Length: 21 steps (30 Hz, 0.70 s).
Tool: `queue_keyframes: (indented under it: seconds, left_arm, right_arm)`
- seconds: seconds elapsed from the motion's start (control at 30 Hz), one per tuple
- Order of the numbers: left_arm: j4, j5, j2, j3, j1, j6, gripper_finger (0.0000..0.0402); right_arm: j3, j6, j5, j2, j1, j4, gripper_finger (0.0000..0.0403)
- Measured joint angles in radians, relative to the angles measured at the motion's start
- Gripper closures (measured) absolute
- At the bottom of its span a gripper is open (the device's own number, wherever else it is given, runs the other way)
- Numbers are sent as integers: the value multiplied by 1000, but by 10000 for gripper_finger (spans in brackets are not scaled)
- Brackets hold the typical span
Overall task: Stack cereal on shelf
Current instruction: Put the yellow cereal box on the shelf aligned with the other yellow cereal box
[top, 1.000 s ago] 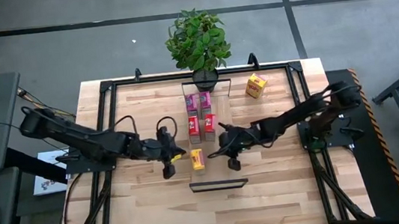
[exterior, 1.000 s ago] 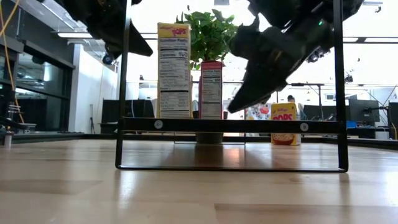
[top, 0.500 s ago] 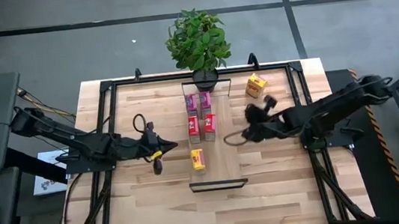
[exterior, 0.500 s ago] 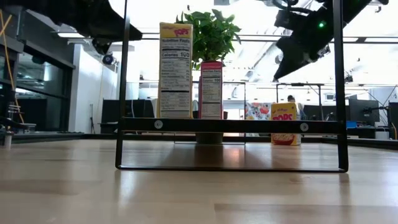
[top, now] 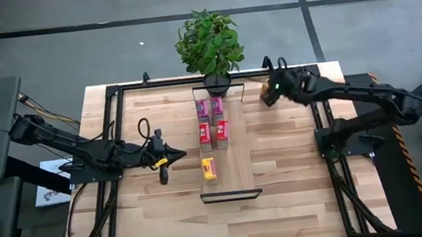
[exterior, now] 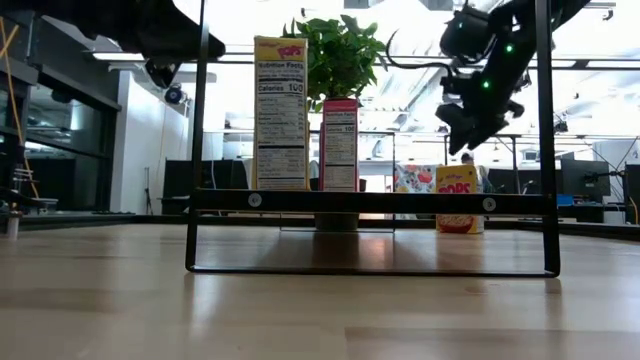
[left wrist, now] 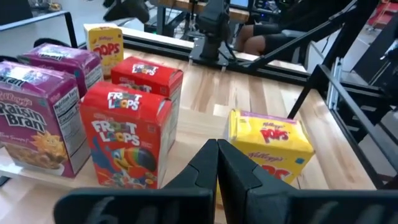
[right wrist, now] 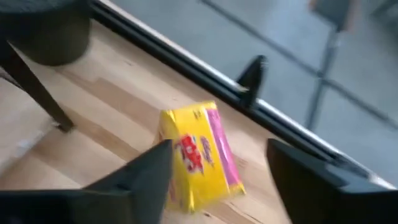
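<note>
While the shelf [top: 226,145] holds five boxes, right claw [top: 273,90] gapes above a yellow box [right wrist: 198,155].

Raisin Bran boxes [left wrist: 37,115] were magenta; Froot Loops boxes [left wrist: 127,134] red with white lettering; Pops boxes [left wrist: 270,146] yellow; shelf [top: 235,152] pale wood.
</note>
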Motion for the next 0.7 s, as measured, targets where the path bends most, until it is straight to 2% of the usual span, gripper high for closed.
queue_keyframes:
  seconds: [0.13, 0.2, 0.33, 0.5, 0.7]
  left_arm:
    - [-4, 0, 0, 0, 0, 0, 401]
    - [-3, 0, 0, 0, 0, -1, 401]
    - [-2, 0, 0, 0, 0, -1, 401]
    - [-3, 0, 0, 0, 0, -1, 401]
    - [-3, 18, 0, 0, 0, 0, 401]
  right_arm:
    - [0, -104, -245, 0, -140, 75, 94]
    - [0, -134, -304, 0, -180, 89, 78]
    - [0, -168, -316, 12, -217, 82, 70]
    - [0, -195, -387, 53, -223, 82, 69]
    - [0, -216, -360, 157, -224, 95, 69]
